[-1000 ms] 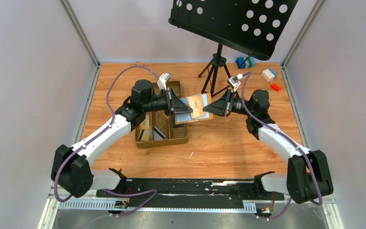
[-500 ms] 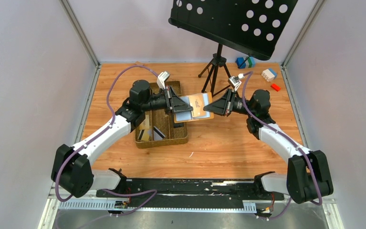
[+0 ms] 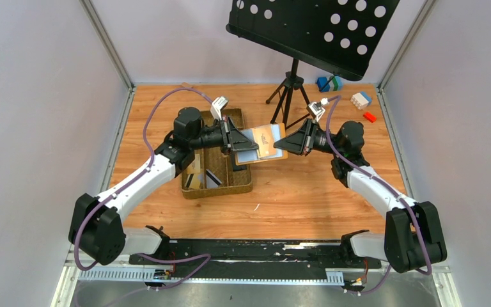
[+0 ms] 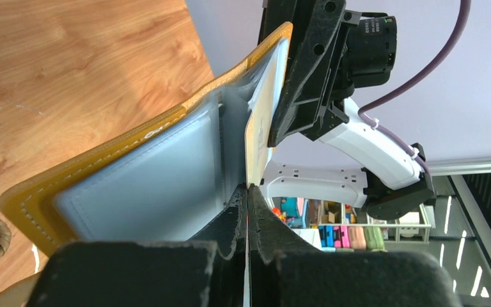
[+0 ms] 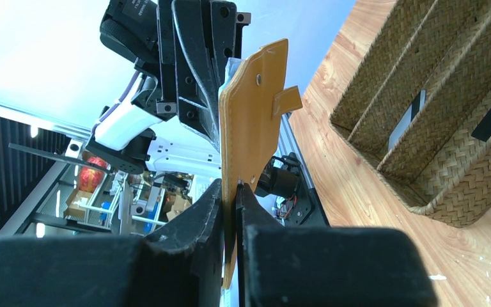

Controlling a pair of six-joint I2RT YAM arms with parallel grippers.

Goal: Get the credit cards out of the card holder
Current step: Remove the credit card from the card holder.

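Note:
The mustard-yellow card holder hangs open in the air between my two grippers, over the right edge of the woven tray. My right gripper is shut on its yellow outer flap. From the other side, my left gripper is shut on the edge of a thin pale credit card that stands in the grey-blue pockets. In the left wrist view the left gripper pinches this card edge-on. The right gripper clamps the flap's lower edge. At least three more cards lie in the tray.
A black music stand on a tripod rises at the back centre. Toy blocks lie at the back right. Grey walls close in both sides. The tray's compartments hold pale cards and a black card.
The card holder and both gripper tips have risen slightly. Both grips look unchanged.

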